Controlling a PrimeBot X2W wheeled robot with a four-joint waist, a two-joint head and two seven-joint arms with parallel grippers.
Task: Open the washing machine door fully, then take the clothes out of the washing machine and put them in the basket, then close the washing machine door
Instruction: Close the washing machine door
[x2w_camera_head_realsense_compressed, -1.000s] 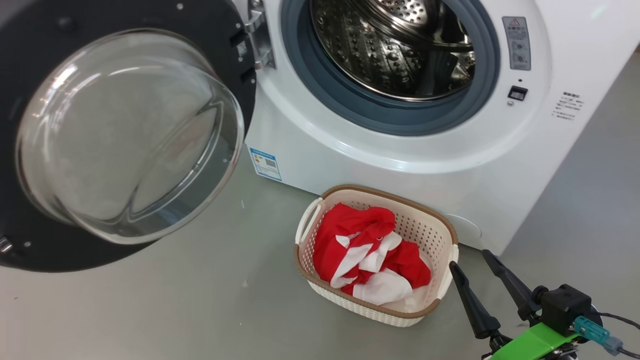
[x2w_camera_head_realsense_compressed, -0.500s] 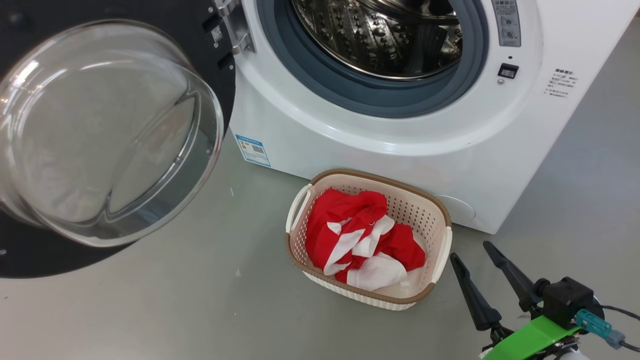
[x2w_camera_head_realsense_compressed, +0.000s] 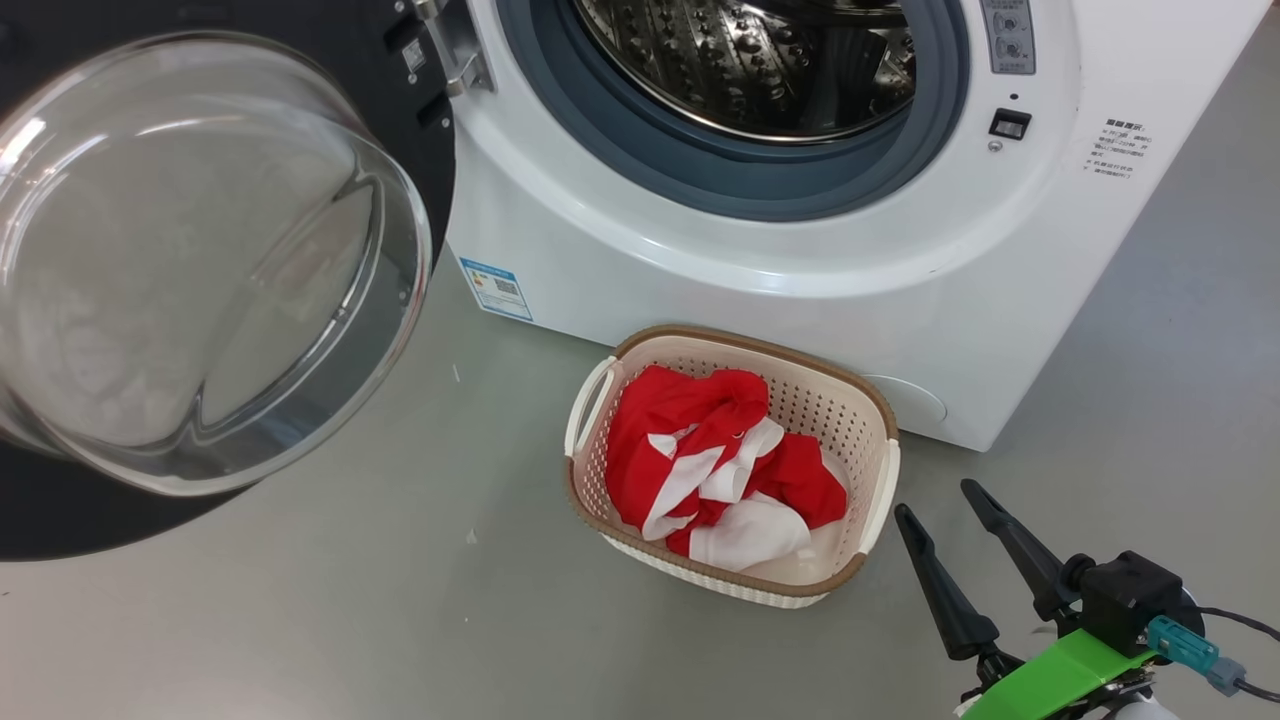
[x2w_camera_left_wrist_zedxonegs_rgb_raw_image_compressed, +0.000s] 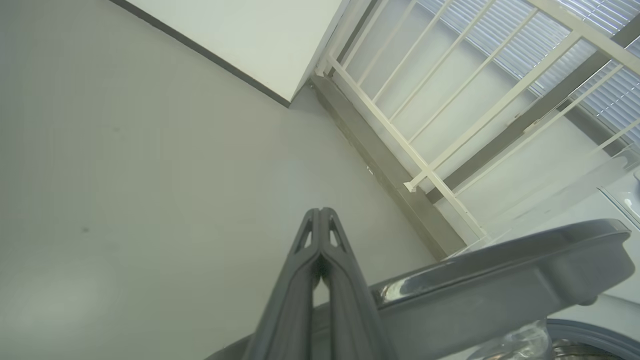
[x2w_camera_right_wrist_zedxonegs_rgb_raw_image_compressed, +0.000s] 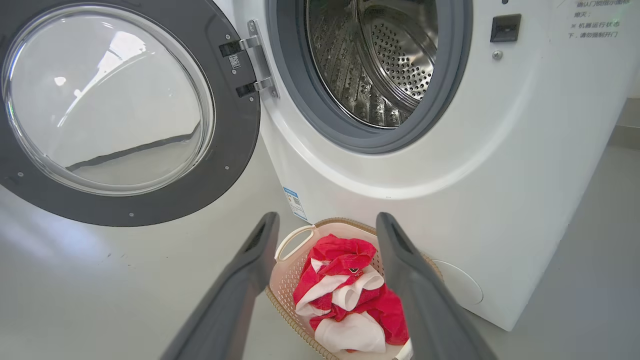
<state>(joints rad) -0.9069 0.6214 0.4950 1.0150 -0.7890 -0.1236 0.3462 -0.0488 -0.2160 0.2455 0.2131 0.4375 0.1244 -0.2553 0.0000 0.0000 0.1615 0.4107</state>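
Starting with the head view: the washing machine door (x2w_camera_head_realsense_compressed: 200, 260) is hanging wide open at the left, the washing machine (x2w_camera_head_realsense_compressed: 760, 250) is showing a bare steel drum (x2w_camera_head_realsense_compressed: 740, 60), and the clothes (x2w_camera_head_realsense_compressed: 715, 460) are lying in the basket (x2w_camera_head_realsense_compressed: 745, 343), which is sitting on the floor (x2w_camera_head_realsense_compressed: 400, 600) just in front of the machine. (first caller)

The right gripper (x2w_camera_head_realsense_compressed: 937, 500) is hovering just beside the basket, fingers standing wide apart, carrying nothing. Closing the door is looking like the step in hand. (second caller)

Moving to the left wrist view: the left gripper (x2w_camera_left_wrist_zedxonegs_rgb_raw_image_compressed: 320, 215) is pointing past the door's dark rim, fingers pressed together with nothing between them. Whether they are touching the rim is hard to tell. (first caller)

That is suiting a push: the robot should be leaning those closed fingers on the outer rim, far from the hinge (x2w_camera_right_wrist_zedxonegs_rgb_raw_image_compressed: 257, 65), and sweeping steadily until the door is clicking shut. (second caller)

Switching to the right wrist view: the drum is looking empty, and no fabric is trailing over the grey seal (x2w_camera_right_wrist_zedxonegs_rgb_raw_image_compressed: 370, 141). (first caller)

So nothing is threatening to jam, provided the right arm is holding low, outside the door's arc. (second caller)
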